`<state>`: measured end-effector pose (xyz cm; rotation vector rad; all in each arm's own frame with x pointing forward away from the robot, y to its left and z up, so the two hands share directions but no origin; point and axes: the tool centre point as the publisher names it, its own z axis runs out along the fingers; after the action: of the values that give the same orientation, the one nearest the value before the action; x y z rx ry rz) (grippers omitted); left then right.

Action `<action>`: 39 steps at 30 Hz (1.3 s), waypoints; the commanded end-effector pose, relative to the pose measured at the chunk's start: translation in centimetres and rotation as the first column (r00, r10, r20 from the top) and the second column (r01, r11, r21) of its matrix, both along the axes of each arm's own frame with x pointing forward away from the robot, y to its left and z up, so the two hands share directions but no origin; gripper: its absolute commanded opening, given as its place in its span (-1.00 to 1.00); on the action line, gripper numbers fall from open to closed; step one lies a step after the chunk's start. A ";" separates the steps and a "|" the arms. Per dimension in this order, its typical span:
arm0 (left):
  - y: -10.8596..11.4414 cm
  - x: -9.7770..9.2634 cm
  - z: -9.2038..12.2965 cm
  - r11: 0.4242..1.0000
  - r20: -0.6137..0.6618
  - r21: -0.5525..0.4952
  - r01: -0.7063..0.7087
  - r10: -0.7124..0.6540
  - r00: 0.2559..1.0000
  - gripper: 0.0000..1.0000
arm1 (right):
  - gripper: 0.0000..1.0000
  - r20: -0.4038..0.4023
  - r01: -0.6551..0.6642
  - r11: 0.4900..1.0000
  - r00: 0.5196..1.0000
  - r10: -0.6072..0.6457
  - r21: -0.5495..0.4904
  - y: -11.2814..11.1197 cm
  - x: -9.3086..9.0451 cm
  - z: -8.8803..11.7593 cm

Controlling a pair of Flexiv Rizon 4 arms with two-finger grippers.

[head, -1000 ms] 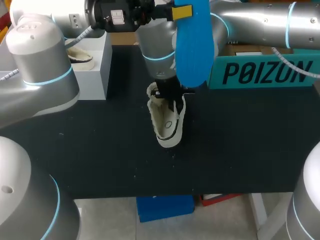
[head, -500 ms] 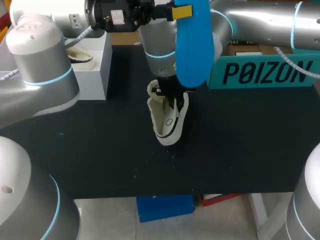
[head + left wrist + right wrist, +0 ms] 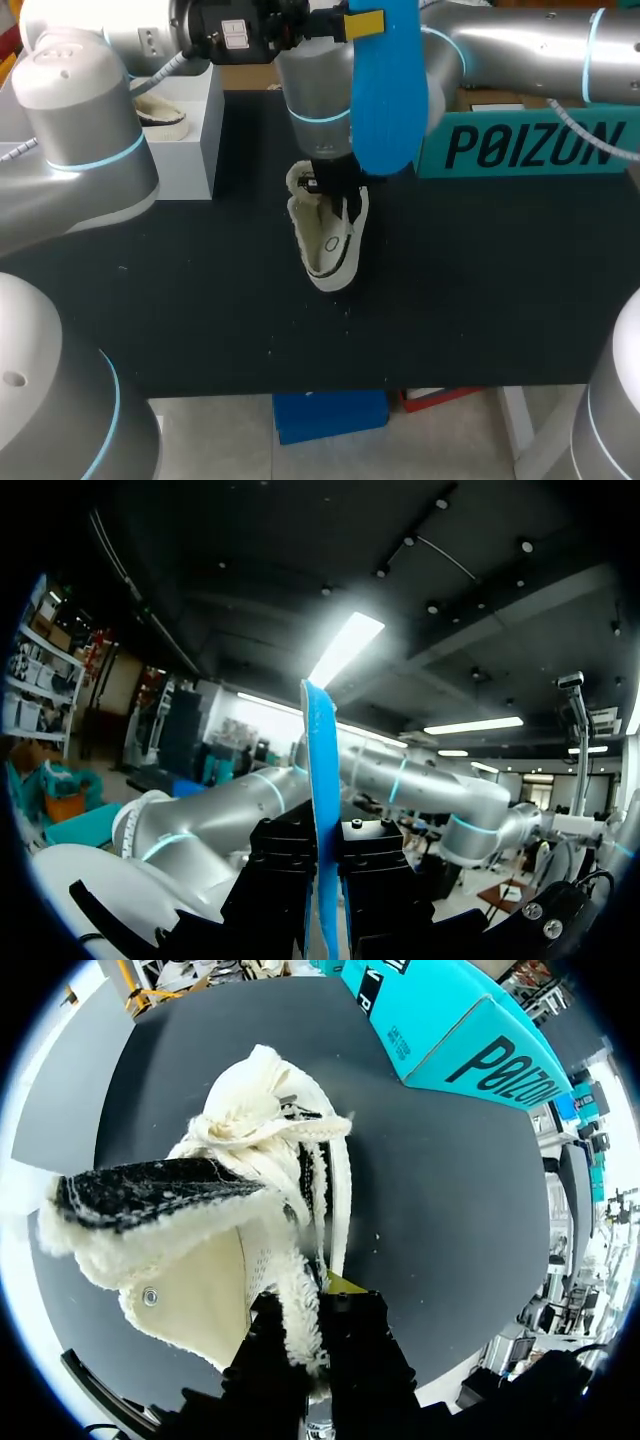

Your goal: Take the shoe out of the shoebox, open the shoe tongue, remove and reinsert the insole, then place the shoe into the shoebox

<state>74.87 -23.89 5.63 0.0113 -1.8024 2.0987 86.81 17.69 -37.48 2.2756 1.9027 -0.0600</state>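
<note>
The right gripper (image 3: 338, 197), pinching the shoe (image 3: 322, 250) by its edge, is nudging it leftward. The left gripper (image 3: 322, 865) is clamping the blue insole (image 3: 320, 760)

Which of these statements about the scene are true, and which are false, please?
1. The left gripper holds the insole up, clear of the shoe. True.
2. The shoe lies in the shoebox. False: it is outside the shoebox, over the table.
3. The right gripper is shut on the shoe. True.
4. The insole is white. False: it is blue.
</note>
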 end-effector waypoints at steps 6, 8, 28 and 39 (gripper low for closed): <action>-0.1 0.0 0.0 1.000 0.000 0.002 0.000 0.000 1.000 -1.00 | -1.00 0.019 -0.034 0.999 0.999 0.034 0.038 -0.1 -0.6 -0.5; -0.1 0.0 0.0 1.000 0.000 0.002 0.000 0.000 1.000 -1.00 | -1.00 0.018 -0.039 0.998 0.999 0.038 0.044 0.0 -0.7 -0.7; -0.1 0.0 0.0 1.000 0.000 0.002 0.000 0.000 1.000 -1.00 | -1.00 0.014 -0.051 0.995 0.999 0.050 0.083 -0.8 -1.5 -2.5; -0.1 0.0 0.0 1.000 0.000 0.002 0.000 0.000 1.000 -1.00 | -1.00 0.053 -0.060 0.989 0.997 0.053 0.134 -1.5 -1.6 -3.0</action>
<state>74.88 -23.89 5.63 0.0114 -1.8024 2.0987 85.66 16.78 -40.58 2.2836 1.9903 0.1072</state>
